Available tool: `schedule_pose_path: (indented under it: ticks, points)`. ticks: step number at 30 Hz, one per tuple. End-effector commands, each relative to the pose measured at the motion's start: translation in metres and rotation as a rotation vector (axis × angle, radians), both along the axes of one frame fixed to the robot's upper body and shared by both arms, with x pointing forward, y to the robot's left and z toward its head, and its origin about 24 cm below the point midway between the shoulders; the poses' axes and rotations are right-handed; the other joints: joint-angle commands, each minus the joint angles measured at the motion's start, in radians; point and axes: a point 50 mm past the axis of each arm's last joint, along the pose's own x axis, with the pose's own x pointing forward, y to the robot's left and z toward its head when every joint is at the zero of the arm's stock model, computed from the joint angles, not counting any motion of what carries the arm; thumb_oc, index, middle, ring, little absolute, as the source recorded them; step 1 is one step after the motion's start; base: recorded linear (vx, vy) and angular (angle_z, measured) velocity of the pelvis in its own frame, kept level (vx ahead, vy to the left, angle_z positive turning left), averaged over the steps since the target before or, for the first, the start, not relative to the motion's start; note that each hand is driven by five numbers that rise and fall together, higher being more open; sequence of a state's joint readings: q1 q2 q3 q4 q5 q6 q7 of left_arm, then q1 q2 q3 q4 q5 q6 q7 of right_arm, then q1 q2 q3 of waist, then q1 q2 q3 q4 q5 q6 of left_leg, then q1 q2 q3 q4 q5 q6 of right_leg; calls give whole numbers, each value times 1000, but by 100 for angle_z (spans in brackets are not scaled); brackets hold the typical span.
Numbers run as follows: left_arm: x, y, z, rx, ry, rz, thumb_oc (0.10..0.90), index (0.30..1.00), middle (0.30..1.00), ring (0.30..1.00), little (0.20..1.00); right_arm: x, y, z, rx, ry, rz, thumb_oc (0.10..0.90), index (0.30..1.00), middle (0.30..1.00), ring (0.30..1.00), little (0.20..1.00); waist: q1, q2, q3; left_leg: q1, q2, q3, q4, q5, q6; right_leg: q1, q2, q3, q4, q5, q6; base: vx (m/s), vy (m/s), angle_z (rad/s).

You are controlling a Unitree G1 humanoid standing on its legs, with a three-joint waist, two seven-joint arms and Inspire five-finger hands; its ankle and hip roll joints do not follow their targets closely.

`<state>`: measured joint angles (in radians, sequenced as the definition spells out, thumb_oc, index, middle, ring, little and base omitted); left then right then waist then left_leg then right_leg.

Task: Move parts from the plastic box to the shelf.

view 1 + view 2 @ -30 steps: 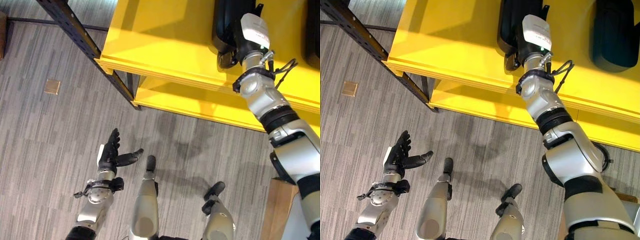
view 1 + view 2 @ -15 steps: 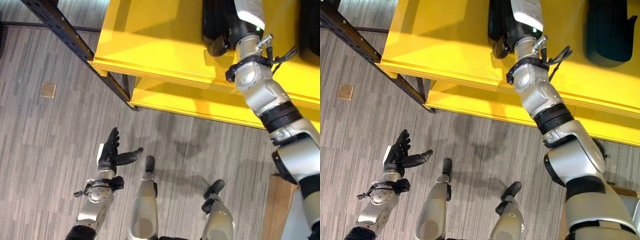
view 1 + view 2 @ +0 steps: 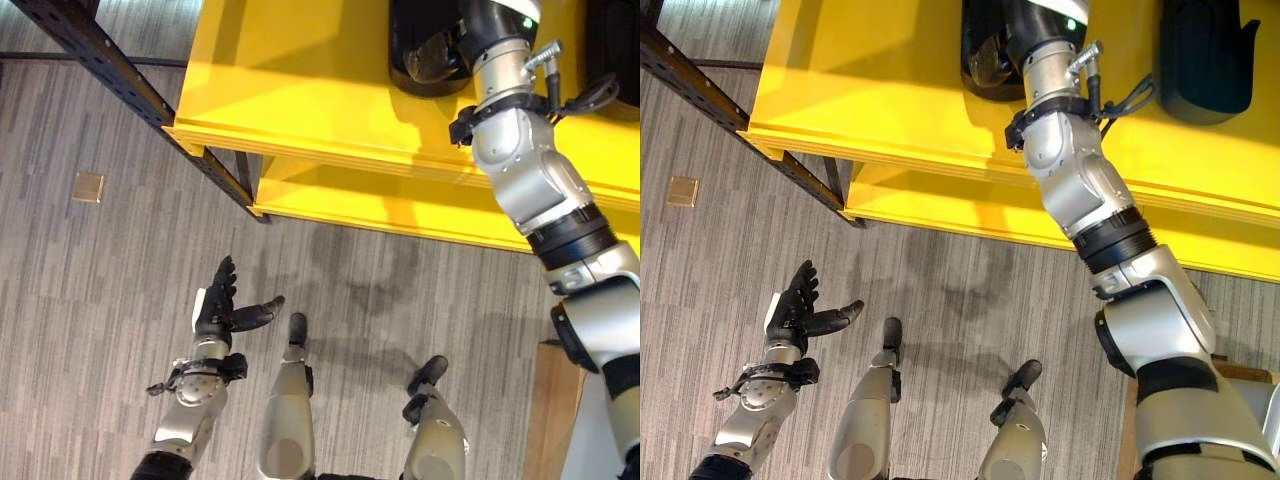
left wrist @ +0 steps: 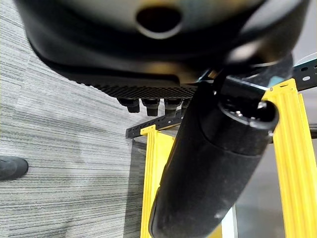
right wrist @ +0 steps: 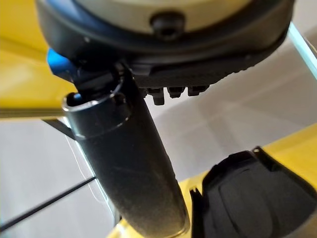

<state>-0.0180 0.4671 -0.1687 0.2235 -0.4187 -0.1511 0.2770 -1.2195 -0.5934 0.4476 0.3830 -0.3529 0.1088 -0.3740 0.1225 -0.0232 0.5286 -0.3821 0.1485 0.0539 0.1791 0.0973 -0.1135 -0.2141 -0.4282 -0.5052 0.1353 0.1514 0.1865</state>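
Your right hand hangs open above a black part on the yellow shelf; your left hand hovers open, empty.

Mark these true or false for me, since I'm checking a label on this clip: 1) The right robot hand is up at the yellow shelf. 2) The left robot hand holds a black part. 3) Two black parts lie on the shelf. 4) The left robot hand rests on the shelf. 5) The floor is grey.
1) True: the right robot hand reaches over the yellow shelf beside a black part.
2) False: the left robot hand is open, fingers straight, holding nothing.
3) True: a second black part lies further to the right.
4) False: it hangs low above the floor, apart from the shelf.
5) True: grey striped flooring.
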Motion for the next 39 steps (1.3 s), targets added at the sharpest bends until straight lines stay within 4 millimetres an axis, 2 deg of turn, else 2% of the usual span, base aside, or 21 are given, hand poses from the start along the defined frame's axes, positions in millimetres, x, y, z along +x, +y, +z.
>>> schedule_pose_path:
  ticks: [1,8,9,11,16,21,28,39]
  points:
    - [-4,3,23,39,-126,14,900,1000,1000,1000,1000,-37,-3,51,3,-304,24,900,1000,1000,1000,1000,12,-23,-56,104,-25,5,-70,-56,62,-22,3,30,101,5,11,0,0,0]
    - [-6,-2,18,35,-111,9,900,1000,1000,1000,1000,-48,-12,25,129,-316,120,900,1000,1000,1000,1000,-4,-26,-71,119,-24,12,-79,-57,63,-17,4,35,99,7,14,3,-5,-3]
    - [-7,-3,17,35,-106,3,900,1000,1000,1000,1000,-49,-14,14,188,-299,167,900,1000,1000,1000,1000,-9,-25,-74,125,-24,11,-81,-57,63,-13,4,35,97,7,16,7,-18,-11]
    - [-8,-4,14,38,-94,-7,900,1000,1000,1000,1000,-48,-17,7,202,-285,172,900,1000,1000,1000,1000,-10,-26,-80,130,-24,13,-85,-56,63,-10,4,34,96,6,17,12,-18,-5]
    - [-10,-5,12,37,-85,-20,900,1000,1000,1000,1000,-44,-21,-6,236,-235,186,900,1000,1000,1000,1000,-12,-26,-86,139,-23,14,-85,-58,63,-5,4,36,98,3,16,0,0,0]
    - [-10,-8,9,32,-70,-35,900,1000,1000,1000,1000,-30,-19,-27,314,-103,249,900,1000,1000,1000,1000,-12,-27,-90,151,-18,16,-83,-61,60,-3,5,43,105,-2,15,0,0,0]
    - [-12,-7,4,23,-51,-42,900,1000,1000,1000,1000,-19,-19,-40,400,-2,313,900,1000,1000,1000,1000,-9,-29,-89,158,-16,20,-90,-57,60,-6,7,45,105,0,13,0,0,0]
    - [-12,-7,0,5,-37,-46,900,1000,1000,1000,1000,3,-25,-44,557,109,349,900,1000,1000,1000,1000,3,-27,-78,158,-21,19,-98,-52,58,-7,1,37,109,6,15,0,0,0]
